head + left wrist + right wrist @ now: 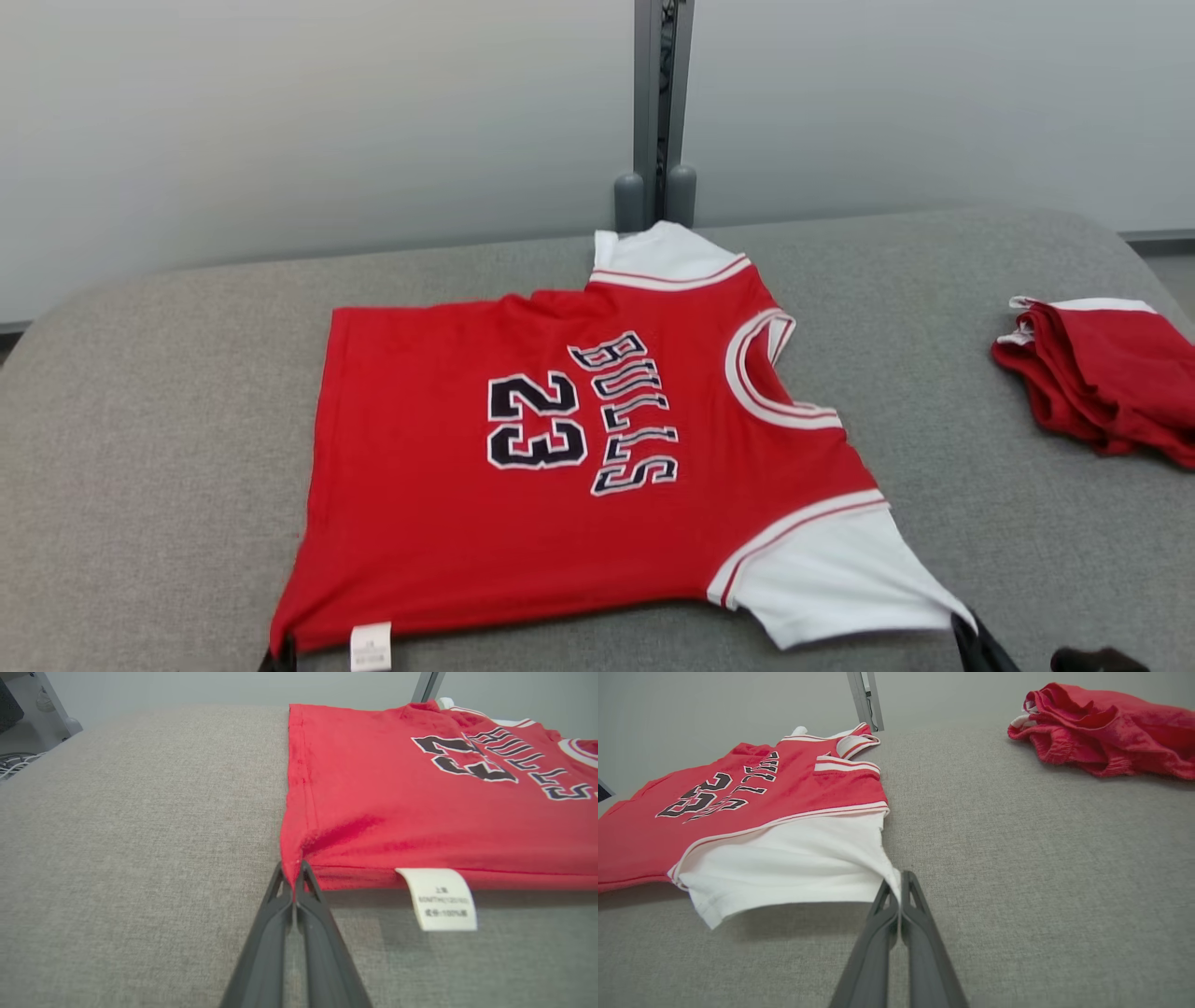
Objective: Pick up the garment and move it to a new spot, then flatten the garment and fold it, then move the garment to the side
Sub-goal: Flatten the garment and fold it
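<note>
Pinching a hem corner of the red-and-white fabric jersey (420,523), the left gripper (294,871) is closed. The right gripper (900,884) clamps the white sleeve (784,872) at its tip.

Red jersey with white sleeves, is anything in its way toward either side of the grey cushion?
On the robot's right, yes: a bundled red-and-white garment lies near the right edge of the grey fabric surface, apart from the red white-sleeved jersey. Toward the left, nothing visible. The left gripper and right gripper are shut on it.

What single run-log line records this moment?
left gripper: shut on jersey hem corner | right gripper: shut on jersey sleeve | jersey: spread face-up, unfolded
</note>
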You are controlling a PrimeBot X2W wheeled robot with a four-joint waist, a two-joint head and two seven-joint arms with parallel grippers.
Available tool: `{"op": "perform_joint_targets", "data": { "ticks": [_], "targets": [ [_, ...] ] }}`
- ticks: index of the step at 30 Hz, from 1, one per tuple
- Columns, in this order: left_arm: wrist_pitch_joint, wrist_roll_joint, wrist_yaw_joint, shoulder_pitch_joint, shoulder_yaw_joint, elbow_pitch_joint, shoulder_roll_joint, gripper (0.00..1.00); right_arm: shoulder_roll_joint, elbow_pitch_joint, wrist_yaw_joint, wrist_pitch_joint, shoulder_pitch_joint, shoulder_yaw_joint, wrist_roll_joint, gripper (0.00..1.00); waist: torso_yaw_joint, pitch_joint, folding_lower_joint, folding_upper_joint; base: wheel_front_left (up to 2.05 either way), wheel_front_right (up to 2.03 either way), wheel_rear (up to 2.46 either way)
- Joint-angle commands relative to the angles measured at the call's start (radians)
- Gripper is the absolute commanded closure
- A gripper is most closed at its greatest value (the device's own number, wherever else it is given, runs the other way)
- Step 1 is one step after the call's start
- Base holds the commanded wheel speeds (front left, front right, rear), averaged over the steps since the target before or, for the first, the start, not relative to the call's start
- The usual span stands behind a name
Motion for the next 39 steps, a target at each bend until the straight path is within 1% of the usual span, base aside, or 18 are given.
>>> {"op": "perform_joint_targets", "data": {
  "ticks": [1,3,8,10,15,20,22,23,25,29,39],
  "targets": [
    [-0.001,-0.013,0.002,0.023,-0.002,-0.001,0.008,1.00,-0.011,-0.004,-0.001,-0.005,0.027,-0.002,0.008,1.00,0.003,-0.019,0.0000,0.0000,0.00,0.00,0.00],
    [-0.001,-0.031,0.009,0.046,-0.013,0.001,0.008,1.00,-0.014,-0.008,-0.001,-0.005,0.055,0.014,0.004,1.00,0.005,-0.026,0.0000,0.0000,0.00,0.00,0.00],
    [-0.001,-0.051,0.021,0.090,-0.042,-0.019,0.008,1.00,-0.019,-0.029,-0.001,-0.005,0.106,0.005,0.015,1.00,0.012,-0.027,0.0000,0.0000,0.00,0.00,0.00],
    [-0.001,-0.052,0.022,0.090,-0.047,-0.041,0.008,1.00,-0.017,-0.058,-0.001,-0.005,0.109,-0.010,0.013,1.00,0.014,-0.020,0.0000,0.0000,0.00,0.00,0.00],
    [-0.001,-0.047,0.014,0.048,-0.051,-0.108,0.007,1.00,-0.004,-0.124,-0.001,-0.005,0.053,-0.042,0.002,1.00,0.017,0.001,0.0000,0.0000,0.00,0.00,0.00],
    [-0.001,-0.040,0.011,-0.032,-0.051,-0.144,0.007,1.00,0.007,-0.136,-0.001,-0.005,-0.052,-0.049,-0.013,1.00,0.026,0.037,0.0000,0.0000,0.00,0.00,0.00],
    [-0.001,-0.037,0.007,-0.074,-0.056,-0.136,0.006,1.00,0.006,-0.117,-0.001,-0.005,-0.103,-0.042,-0.020,1.00,0.034,0.060,0.0000,0.0000,0.00,0.00,0.00],
    [-0.001,-0.032,0.005,-0.122,-0.059,-0.120,0.006,1.00,0.002,-0.087,-0.001,-0.005,-0.160,-0.037,-0.030,1.00,0.042,0.087,0.0000,0.0000,0.00,0.00,0.00],
    [-0.001,-0.026,0.002,-0.170,-0.064,-0.100,0.006,1.00,-0.004,-0.056,-0.001,-0.005,-0.220,-0.030,-0.044,1.00,0.051,0.117,0.0000,0.0000,0.00,0.00,0.00],
    [-0.001,-0.014,-0.003,-0.260,-0.074,-0.055,0.007,1.00,-0.003,0.015,-0.001,-0.005,-0.325,-0.042,-0.059,1.00,0.067,0.173,0.0000,0.0000,0.00,0.00,0.00],
    [-0.001,0.005,-0.016,-0.377,-0.080,0.008,0.006,1.00,-0.003,0.125,-0.001,-0.005,-0.455,-0.061,-0.099,1.00,0.088,0.255,0.0000,0.0000,0.00,0.00,0.00]
  ]
}}
